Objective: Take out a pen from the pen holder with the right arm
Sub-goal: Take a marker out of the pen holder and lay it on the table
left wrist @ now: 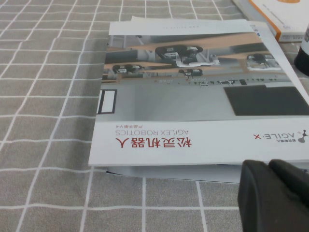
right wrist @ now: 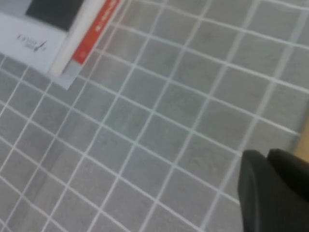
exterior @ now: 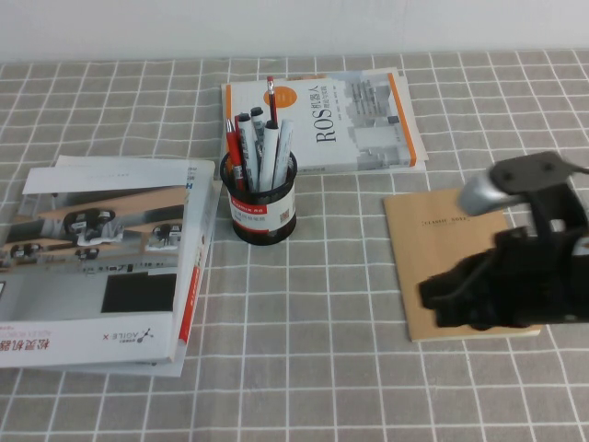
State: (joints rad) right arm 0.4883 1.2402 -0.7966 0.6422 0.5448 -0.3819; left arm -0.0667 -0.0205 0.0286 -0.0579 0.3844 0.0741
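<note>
right gripper (exterior: 431,296) clenched, empty, lower right over notebook (exterior: 433,230) | left gripper (left wrist: 268,166) clenched near booklet (left wrist: 193,96) | pen holder (exterior: 263,210) upper centre | risk: clenched jaws could topple holder reaching 1 pen (exterior: 260,152)

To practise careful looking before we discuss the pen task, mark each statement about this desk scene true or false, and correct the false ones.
1. Several pens stand in the black pen holder. True.
2. The right tool grips a pen. False: it is shut on nothing, above the brown notebook near its left edge, away from the holder.
3. The left tool is shut, close to an edge of the AgileX booklet. True.
4. The pen holder stands on the ROS book. False: it stands on the checked cloth, in front of that book.
</note>
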